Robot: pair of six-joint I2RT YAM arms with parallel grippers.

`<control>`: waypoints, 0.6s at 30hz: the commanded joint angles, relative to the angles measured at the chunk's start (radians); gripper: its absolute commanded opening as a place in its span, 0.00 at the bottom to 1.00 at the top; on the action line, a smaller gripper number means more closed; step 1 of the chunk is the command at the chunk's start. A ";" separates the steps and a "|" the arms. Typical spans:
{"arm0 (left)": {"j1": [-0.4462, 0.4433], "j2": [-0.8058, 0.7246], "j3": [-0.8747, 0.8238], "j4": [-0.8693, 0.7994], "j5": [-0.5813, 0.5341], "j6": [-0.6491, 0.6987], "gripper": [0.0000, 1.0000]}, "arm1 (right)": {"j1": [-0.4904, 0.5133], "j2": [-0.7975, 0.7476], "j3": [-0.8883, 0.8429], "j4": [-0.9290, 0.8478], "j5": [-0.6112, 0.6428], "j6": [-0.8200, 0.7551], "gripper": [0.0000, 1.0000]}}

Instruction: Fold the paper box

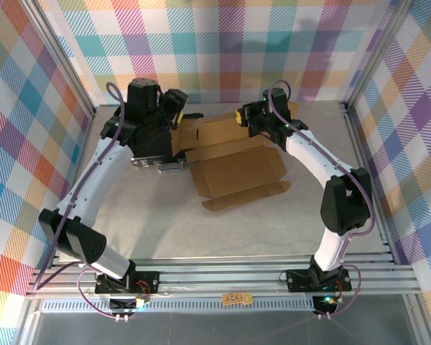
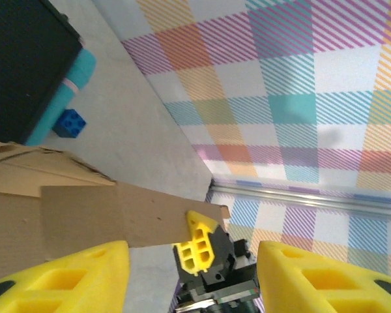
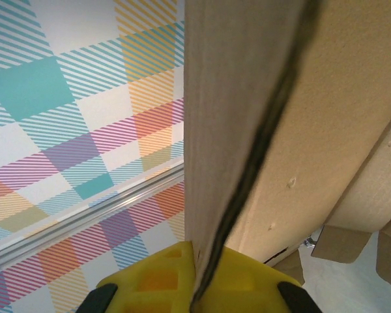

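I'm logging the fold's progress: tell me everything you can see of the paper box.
The paper box is a plain brown corrugated cardboard die-cut sheet with flaps, half folded. Its near panel lies flat on the table, small flaps sticking out at the front edge; the far panels stand raised. The right pincer is shut on a raised panel's edge at the far right. The left pincer sits open at the far left, a flap crossing in front of it; contact there cannot be told.
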 commanded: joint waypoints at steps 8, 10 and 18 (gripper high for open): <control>-0.066 0.188 0.093 -0.012 0.096 -0.003 0.53 | -0.008 -0.042 0.006 0.003 0.016 0.014 0.00; -0.076 0.190 0.100 -0.051 0.077 -0.002 0.53 | -0.011 -0.043 0.004 0.002 0.014 0.013 0.00; -0.090 0.181 0.041 -0.007 0.062 -0.020 0.36 | -0.015 -0.052 -0.002 0.000 0.004 0.012 0.00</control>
